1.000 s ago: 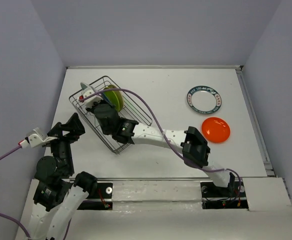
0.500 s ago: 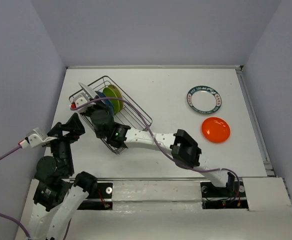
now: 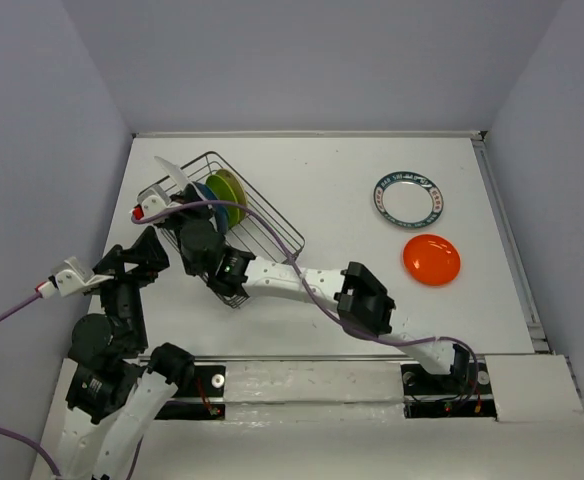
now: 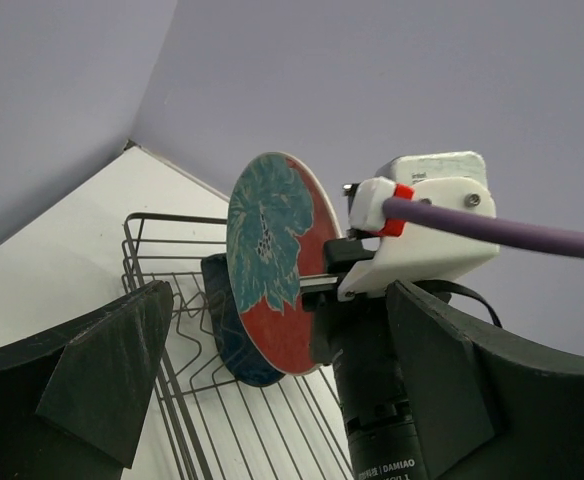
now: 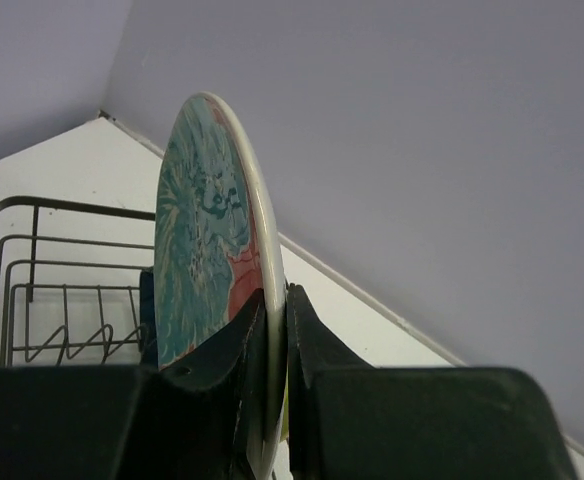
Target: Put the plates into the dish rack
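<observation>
My right gripper (image 3: 179, 192) is shut on the rim of the red plate with the teal floral pattern (image 5: 207, 240) and holds it upright over the far left end of the black wire dish rack (image 3: 262, 225). In the top view the plate (image 3: 169, 170) shows edge-on. A dark blue plate (image 3: 205, 200) and a lime green plate (image 3: 229, 195) stand in the rack. In the left wrist view the red plate (image 4: 272, 260) hangs just in front of the blue plate (image 4: 227, 335). My left gripper (image 3: 137, 255) is open and empty, left of the rack. The beige plate is not visible.
A white plate with a blue patterned rim (image 3: 408, 199) and an orange plate (image 3: 432, 259) lie flat on the table at the right. The right arm stretches across the table's middle to the rack. Walls enclose the table on three sides.
My right gripper has carried the red plate left and toward the far end of the rack, uncovering the dark blue plate. The left arm has not moved.
</observation>
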